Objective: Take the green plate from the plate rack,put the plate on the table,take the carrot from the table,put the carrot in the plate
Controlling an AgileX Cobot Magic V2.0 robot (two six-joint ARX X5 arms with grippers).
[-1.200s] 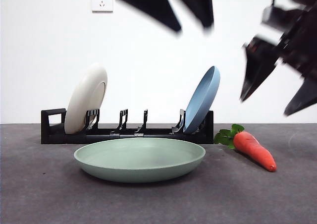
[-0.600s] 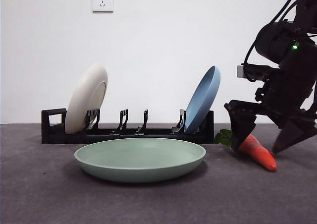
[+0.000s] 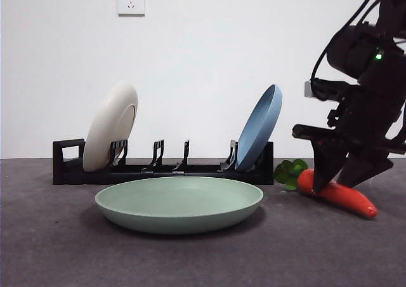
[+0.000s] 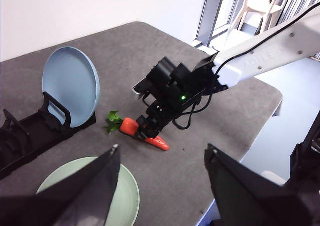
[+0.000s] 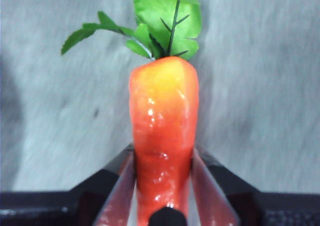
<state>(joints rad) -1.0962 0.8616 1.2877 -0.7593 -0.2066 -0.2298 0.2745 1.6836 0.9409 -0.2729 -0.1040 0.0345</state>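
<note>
Table (image 3: 57, 249) carries the plate rack (image 3: 165, 168) along the back, cream plate (image 3: 111, 134) at its handle end, blue plate (image 3: 259, 127) at the other. Green plate (image 3: 179, 203) lies flat on the table directly in front of the rack, empty. Right gripper (image 3: 339, 180) is down at 3 o'clock from that plate, jaws pinching the carrot (image 3: 339, 195) mid-body; the carrot's leaves (image 3: 288, 173) point toward the rack. Left gripper (image 4: 160, 183) hangs high above the green plate, jaws spread, nothing held.
</note>
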